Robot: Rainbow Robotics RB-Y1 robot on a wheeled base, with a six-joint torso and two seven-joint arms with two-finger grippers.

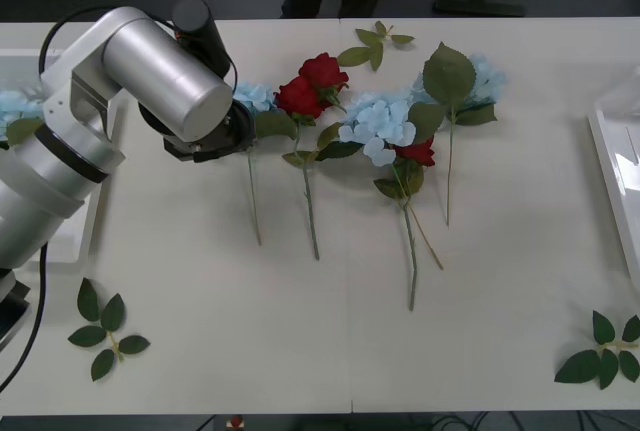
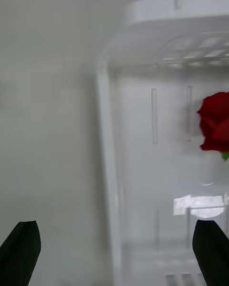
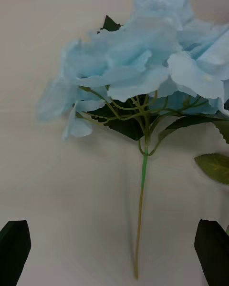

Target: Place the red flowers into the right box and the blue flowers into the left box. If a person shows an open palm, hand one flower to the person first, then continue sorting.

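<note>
Front view, from the left: the left box (image 1: 88,219) lies at the table's 9 o'clock edge under the left arm, with a blue flower (image 1: 18,106) in it. The left gripper (image 1: 222,129) is lowered at about 10 o'clock of the table over the leftmost loose blue flower (image 1: 252,97), whose stem runs toward 6 o'clock. In the left wrist view its black fingers (image 3: 14,251) stand wide apart at the two corners, holding nothing, with that blue head (image 3: 143,62) and its stem centred between them on the bare table.

Next come two red flowers (image 1: 312,84) near 12 o'clock, heads touching. Right of them lie a blue cluster (image 1: 380,123) and a third red flower (image 1: 418,152) just beside it. Another blue flower (image 1: 482,79) sits at about 1 o'clock behind a big leaf. Loose leaf sprigs (image 1: 104,331) lie at 7 o'clock, 12 o'clock and 5 o'clock.

The right box (image 1: 612,176) is at the 3 o'clock edge. In the right wrist view the right gripper (image 2: 114,252) hangs spread open and empty, one finger over the table and one over the box, near the box's rim, with a red flower (image 2: 215,122) inside the box.
</note>
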